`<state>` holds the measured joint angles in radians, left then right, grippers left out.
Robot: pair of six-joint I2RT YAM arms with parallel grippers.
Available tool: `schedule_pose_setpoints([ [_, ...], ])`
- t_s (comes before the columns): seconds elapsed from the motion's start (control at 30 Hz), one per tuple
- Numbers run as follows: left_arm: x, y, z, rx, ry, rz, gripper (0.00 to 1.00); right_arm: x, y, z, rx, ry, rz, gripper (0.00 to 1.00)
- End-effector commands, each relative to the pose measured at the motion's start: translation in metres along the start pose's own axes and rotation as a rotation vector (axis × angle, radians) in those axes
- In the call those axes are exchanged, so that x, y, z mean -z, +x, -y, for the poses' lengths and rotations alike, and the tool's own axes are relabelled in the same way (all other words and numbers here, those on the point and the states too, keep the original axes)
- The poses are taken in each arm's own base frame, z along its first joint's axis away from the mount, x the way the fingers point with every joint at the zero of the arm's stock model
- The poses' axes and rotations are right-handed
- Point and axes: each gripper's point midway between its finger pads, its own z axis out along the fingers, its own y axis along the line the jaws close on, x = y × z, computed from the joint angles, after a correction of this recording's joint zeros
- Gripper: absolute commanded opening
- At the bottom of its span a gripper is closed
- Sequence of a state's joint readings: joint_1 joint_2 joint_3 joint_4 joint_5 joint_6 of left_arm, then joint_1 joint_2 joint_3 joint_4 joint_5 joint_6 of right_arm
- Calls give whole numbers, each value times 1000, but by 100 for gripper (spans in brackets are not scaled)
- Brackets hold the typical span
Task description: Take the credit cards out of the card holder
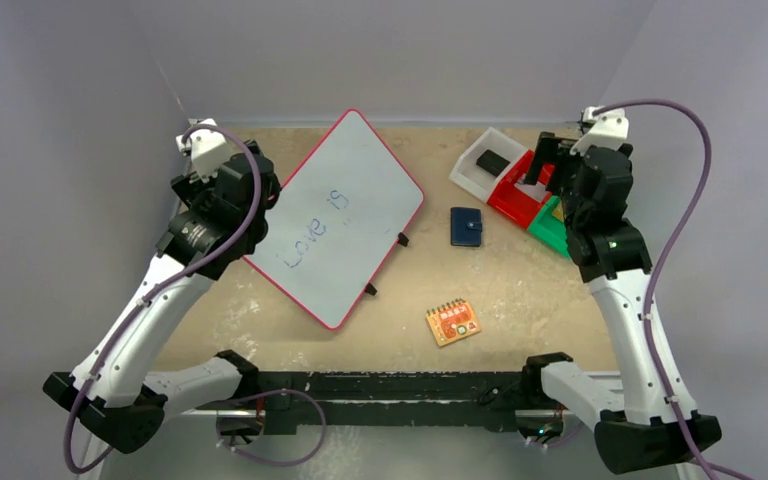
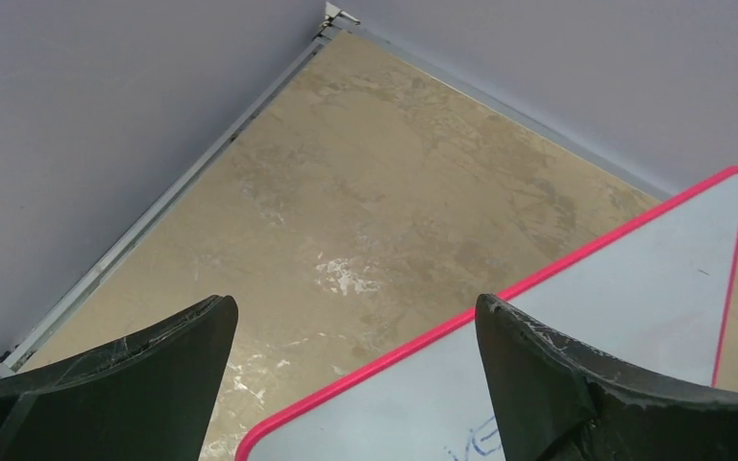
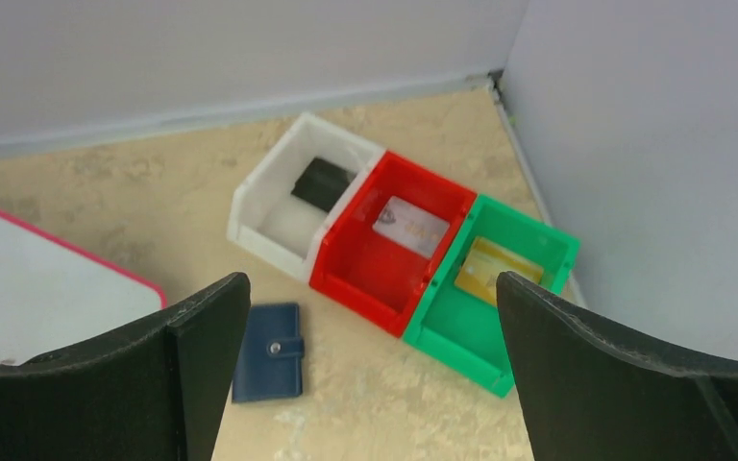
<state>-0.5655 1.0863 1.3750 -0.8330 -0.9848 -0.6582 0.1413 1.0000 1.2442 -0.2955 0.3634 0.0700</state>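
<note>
The card holder (image 1: pixel 466 227) lies closed on the surface (image 1: pixel 520 290), its snap tab fastened, right of the middle and somewhat toward the far edge. It sits between the right corner of the whiteboard (image 1: pixel 335 215) and the row of bins, touching neither. The three bins stand side by side, walls touching, in a slanted row toward the far right corner: the white bin (image 3: pixel 245 216), then the red bin (image 3: pixel 356 288), then the green bin (image 3: pixel 447 341) nearest the right edge. A pale credit card (image 3: pixel 410 227) lies flat in the red bin and a gold credit card (image 3: pixel 487 270) lies flat in the green bin. A dark flat object (image 3: pixel 320 183) rests in the white bin; what it is cannot be told. The right claw (image 3: pixel 373 288) hangs above the bins with its fingers spread wide and nothing between them. The left claw (image 2: pixel 354 307) is likewise spread wide and empty, held above the far left part of the surface over the pink-rimmed whiteboard's left edge. The whiteboard lies tilted across the left half and bears blue handwriting. An orange pad (image 1: pixel 452 322) lies nearer the near edge, well apart from the card holder.
</note>
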Motion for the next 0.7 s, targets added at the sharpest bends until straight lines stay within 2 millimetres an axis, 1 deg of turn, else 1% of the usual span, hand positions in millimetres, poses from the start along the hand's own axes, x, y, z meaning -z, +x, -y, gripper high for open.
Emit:
schedule_pose_setpoints([
  [0.0, -12, -10, -6, 54, -14, 30, 96, 4, 23, -6, -73, -50, -37, 100],
  [0.27, -34, -1, -6, 86, 48, -21, 98, 8, 93, -16, -152, -115, -187, 100],
  [0.37, -41, -2, -7, 94, 64, -21, 99, 10, 109, -18, -174, -125, -223, 100],
  [0.43, -43, -4, -8, 102, 72, -14, 99, 11, 114, -19, -187, -133, -233, 100],
  [0.53, -45, -9, -10, 109, 86, 2, 99, 14, 115, -21, -212, -151, -230, 100],
  [0.67, -44, -18, -14, 121, 94, 34, 100, 17, 106, -24, -239, -175, -207, 100],
])
